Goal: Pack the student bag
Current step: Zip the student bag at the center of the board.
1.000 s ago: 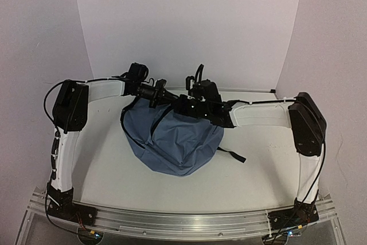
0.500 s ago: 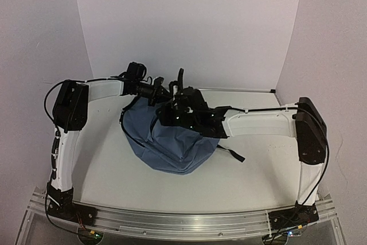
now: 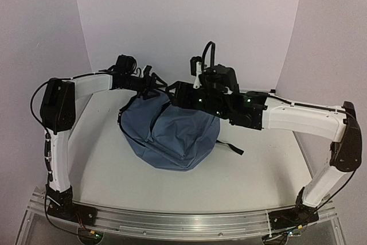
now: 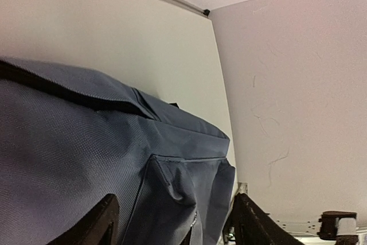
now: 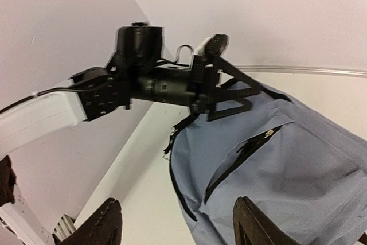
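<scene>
Starting nearest: the rail [image 3: 183, 219] with both arm bases is running along the bottom of the overhead frame, and past it a stretch of tabletop [image 3: 258, 179] is showing. The student bag [image 3: 175, 139] is sitting slumped mid-frame, slightly left of centre, with one black strap [image 3: 232, 148] trailing off to its right. I'm not seeing anything waiting to go in.

Further back, both arms are meeting over the bag's far top edge. The left pincer [image 4: 175, 225] is looking wide open to me, fingers spread with blue fabric lying beyond their tips. So it's hovering over the top of the bag rather than clamping it. The right pincer [image 5: 178, 225] is hanging open too and holding nothing. It's hovering just beside the left one and looking down on the front pocket zipper [image 5: 241, 156] in the lower right of its view.

My guess is we're at the opening-the-bag step. To do it well, the left one should be closing firmly on the top hem first, so the fabric is pulling taut. Then the right should be coming down on a zipper pull and dragging along the track, not upward, or the soft bag is just going to lift and fold. The two pincers are sitting really close, so clearance is worth minding. Behind it all, the plain wall [image 3: 189, 21] is filling the top of the frame.
</scene>
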Robot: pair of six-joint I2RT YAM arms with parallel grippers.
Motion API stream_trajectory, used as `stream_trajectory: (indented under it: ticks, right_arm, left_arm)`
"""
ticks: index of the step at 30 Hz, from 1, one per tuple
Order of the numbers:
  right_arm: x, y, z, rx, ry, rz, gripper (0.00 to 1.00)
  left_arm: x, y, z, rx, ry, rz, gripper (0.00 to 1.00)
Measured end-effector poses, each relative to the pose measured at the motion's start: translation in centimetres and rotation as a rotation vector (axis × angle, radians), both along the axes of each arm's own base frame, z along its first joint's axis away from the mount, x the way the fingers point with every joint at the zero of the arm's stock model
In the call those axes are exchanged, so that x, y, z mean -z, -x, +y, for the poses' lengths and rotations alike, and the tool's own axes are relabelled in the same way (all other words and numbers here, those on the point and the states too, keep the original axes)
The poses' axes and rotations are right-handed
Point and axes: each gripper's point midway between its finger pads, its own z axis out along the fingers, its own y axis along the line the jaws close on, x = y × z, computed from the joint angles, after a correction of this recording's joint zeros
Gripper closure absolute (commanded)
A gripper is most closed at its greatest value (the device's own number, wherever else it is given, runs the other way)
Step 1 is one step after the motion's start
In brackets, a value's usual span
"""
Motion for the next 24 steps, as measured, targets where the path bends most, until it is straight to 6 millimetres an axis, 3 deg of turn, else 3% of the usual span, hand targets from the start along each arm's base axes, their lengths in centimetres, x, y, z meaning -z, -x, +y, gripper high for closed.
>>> stream_trajectory:
  ticks: [3,6,9,12,17,20,24]
  right_arm:
    - [1.0,-2.7,-2.5,0.037,0.035,0.027,0.22]
    - [3.6,-5.9,-5.6,0.062,0.087,0.083,0.21]
    - [6.0,-8.7,-8.2,0.078,0.117,0.139,0.22]
    - [8.4,-9.9,-9.7,0.079,0.141,0.197,0.23]
    - [10.7,-9.2,-9.7,0.037,0.16,0.26,0.23]
    - [11.0,-8.9,-9.5,0.021,0.153,0.272,0.23]
    - [11.7,-8.5,-9.5,0.013,0.151,0.292,0.23]
  left_arm:
    - [-2.8,0.5,1.4,-0.048,-0.048,-0.082,0.28]
    - [-5.1,2.2,2.6,-0.075,-0.071,-0.142,0.36]
    - [-5.9,4.5,3.1,-0.077,-0.094,-0.165,0.42]
    - [-5.1,6.8,2.3,-0.055,-0.119,-0.142,0.43]
    - [-0.8,9.9,1.3,-0.033,-0.148,-0.007,0.42]
    - [0.8,10.4,1.7,-0.054,-0.147,0.062,0.42]
    - [0.4,9.9,1.4,-0.068,-0.106,0.072,0.43]
